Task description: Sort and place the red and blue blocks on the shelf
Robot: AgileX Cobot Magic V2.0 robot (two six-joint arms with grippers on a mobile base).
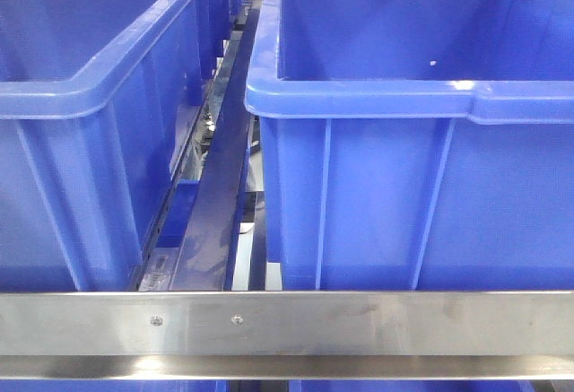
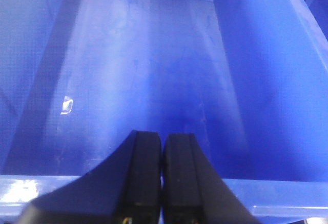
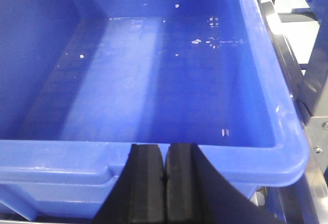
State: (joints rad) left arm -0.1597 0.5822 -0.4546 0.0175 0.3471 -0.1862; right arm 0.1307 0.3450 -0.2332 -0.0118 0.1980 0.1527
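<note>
Likely warehouse or factory: steel shelf [image 1: 287, 325], roller tracks, large blue bins [image 1: 421, 132].

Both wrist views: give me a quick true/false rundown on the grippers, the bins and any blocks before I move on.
1. The left gripper is shut with nothing between its fingers. True.
2. The right gripper holds a red block. False: it is shut and empty.
3. A blue block lies in the bin under the left gripper. False: no block shows there.
4. Two large bins stand behind the steel front rail. True.
</note>
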